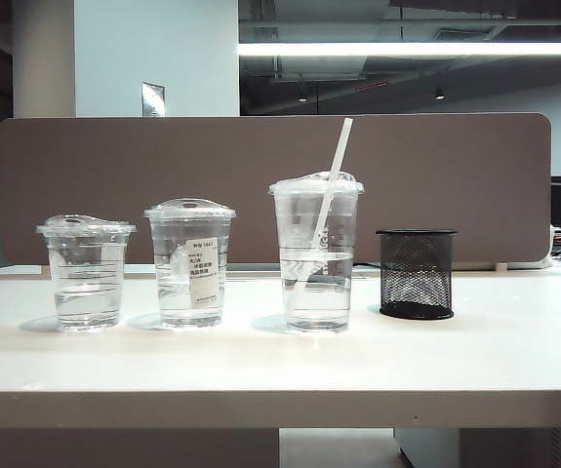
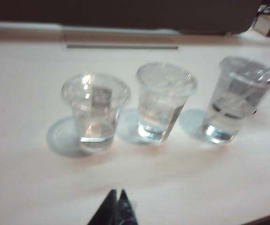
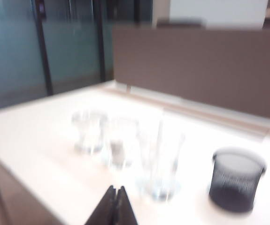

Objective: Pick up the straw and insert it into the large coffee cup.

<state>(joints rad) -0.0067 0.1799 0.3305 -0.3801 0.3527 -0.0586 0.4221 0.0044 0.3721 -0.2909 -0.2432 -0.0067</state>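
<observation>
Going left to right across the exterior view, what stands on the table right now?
Shortest clear cup → medium clear cup with the white label sticker → large coffee cup, with the straw standing in it through the lid → black mesh holder.

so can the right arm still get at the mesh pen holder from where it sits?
Probably yes. The right tool, shut, hangs above the near table edge, and bare table lies between it and the mesh pen holder; the cups stand off to one side.
</observation>
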